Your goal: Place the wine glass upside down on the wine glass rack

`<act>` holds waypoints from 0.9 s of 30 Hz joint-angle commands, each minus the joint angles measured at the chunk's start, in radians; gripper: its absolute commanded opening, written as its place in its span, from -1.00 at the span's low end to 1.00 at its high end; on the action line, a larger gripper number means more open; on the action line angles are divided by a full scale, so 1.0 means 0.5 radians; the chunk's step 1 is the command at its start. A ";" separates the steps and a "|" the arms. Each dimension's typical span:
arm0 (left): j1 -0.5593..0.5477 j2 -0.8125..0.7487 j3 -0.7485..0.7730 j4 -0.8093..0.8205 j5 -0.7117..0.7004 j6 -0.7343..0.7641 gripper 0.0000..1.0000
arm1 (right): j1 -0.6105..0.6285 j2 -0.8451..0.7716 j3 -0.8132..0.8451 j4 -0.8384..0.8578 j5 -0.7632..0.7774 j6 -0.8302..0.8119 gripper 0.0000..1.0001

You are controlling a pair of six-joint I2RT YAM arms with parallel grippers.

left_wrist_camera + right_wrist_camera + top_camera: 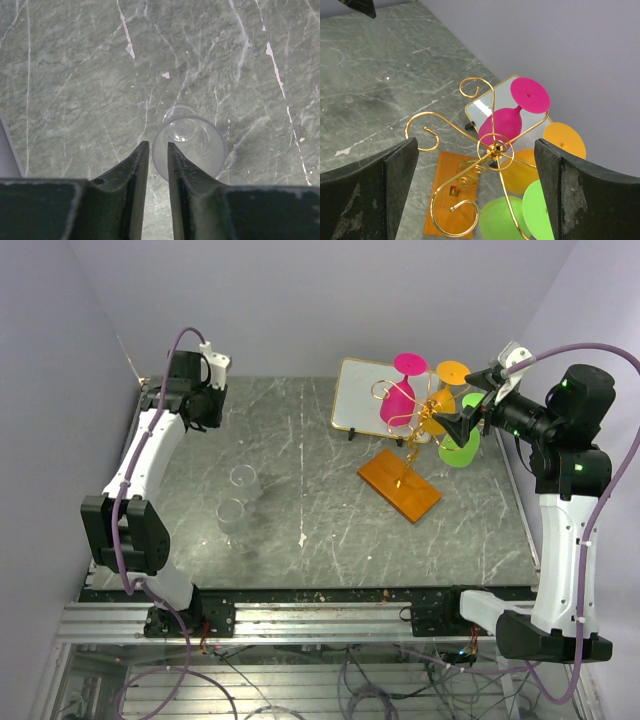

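Observation:
Three clear wine glasses [245, 480] [232, 516] stand upright on the left of the table. The left wrist view looks down into one of them [190, 147], just past my fingertips, with the rim of another beside it. My left gripper [208, 408] [158, 146] is high at the far left, its jaws a narrow gap apart and empty. The gold wire rack [415, 425] [492, 147] stands on its orange wooden base [400, 485] [452, 192]. My right gripper [478, 400] [476, 150] is wide open and empty, above and beside the rack.
Pink [398, 400] [501, 125], orange [437, 422] [520, 172] and green [460, 448] [512, 220] glasses hang upside down on the rack. A gold-framed mirror panel [358, 390] [482, 107] lies behind it. Walls close in at the back and both sides.

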 commanded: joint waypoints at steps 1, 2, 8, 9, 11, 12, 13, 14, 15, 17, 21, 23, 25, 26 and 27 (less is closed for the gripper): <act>-0.018 0.024 0.084 -0.009 -0.055 0.023 -0.40 | -0.006 0.010 0.015 -0.005 -0.031 0.004 0.99; -0.017 0.030 0.090 -0.014 -0.061 0.026 -0.43 | -0.005 0.012 0.009 -0.004 -0.032 0.004 1.00; -0.019 0.064 0.123 -0.030 -0.057 0.043 -0.71 | -0.005 0.020 0.023 -0.009 0.005 0.011 1.00; -0.019 0.069 0.142 -0.043 -0.051 0.040 -0.77 | -0.006 0.020 0.025 -0.006 0.023 0.019 1.00; -0.018 0.071 0.181 -0.077 -0.029 0.054 -0.86 | -0.005 0.025 0.036 -0.008 0.080 0.036 1.00; -0.018 0.063 0.192 -0.080 -0.024 0.059 -0.86 | -0.005 0.024 0.035 -0.004 0.133 0.055 1.00; -0.018 0.051 0.198 -0.073 -0.021 0.068 -0.86 | -0.005 0.024 0.025 0.009 0.206 0.086 1.00; -0.019 0.032 0.197 -0.061 -0.019 0.070 -0.86 | -0.005 0.012 0.008 0.028 0.283 0.112 1.00; -0.018 0.008 0.193 -0.045 -0.018 0.070 -0.86 | -0.007 0.001 -0.007 0.043 0.370 0.129 1.00; -0.016 -0.052 0.172 -0.004 -0.029 0.061 -0.86 | -0.005 -0.021 -0.026 0.039 0.537 0.148 1.00; -0.017 -0.197 0.113 0.121 -0.030 0.030 -0.86 | -0.005 -0.058 -0.016 0.010 0.848 0.210 1.00; -0.018 -0.268 0.109 0.163 -0.015 0.008 -0.86 | -0.006 -0.071 0.002 -0.015 0.920 0.220 1.00; -0.018 -0.336 0.125 0.198 -0.002 -0.015 -0.86 | -0.005 -0.083 0.025 -0.043 0.934 0.177 1.00; -0.017 -0.367 0.139 0.210 0.001 -0.029 -0.86 | -0.005 -0.087 0.031 -0.046 0.940 0.162 1.00; -0.017 -0.397 0.157 0.220 0.007 -0.040 -0.87 | -0.005 -0.088 0.038 -0.050 0.938 0.157 1.00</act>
